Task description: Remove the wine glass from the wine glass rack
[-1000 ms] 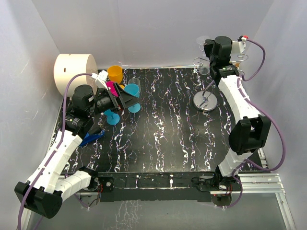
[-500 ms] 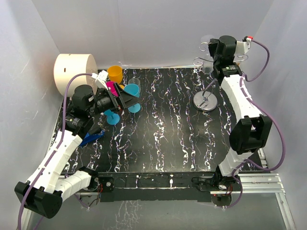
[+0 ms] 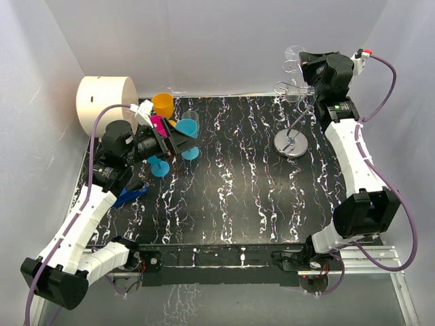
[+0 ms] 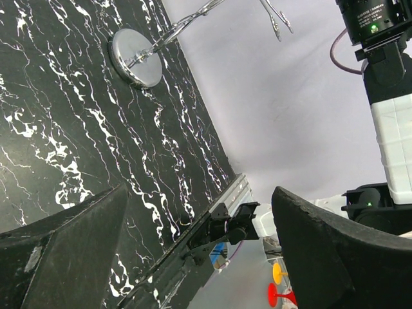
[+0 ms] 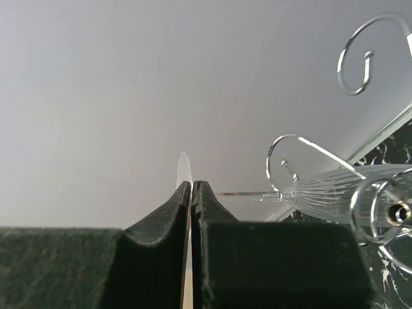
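The wine glass rack stands at the back right on its shiny disc base, its curled arms reaching up by the wall; it also shows in the left wrist view. The clear wine glass hangs upside down among the spiral arms, with its foot up. My right gripper is shut on the thin edge of the foot, high above the table. My left gripper is open and empty at the far left, over the coloured cups.
Orange, teal, pink and clear plastic goblets cluster at the back left. A cream cylinder stands off the table's left corner. A blue object lies at the left edge. White walls close in on three sides.
My right wrist has swung to the right and a little up, carrying the glass foot with it along the rack's arms. The left arm has not moved.
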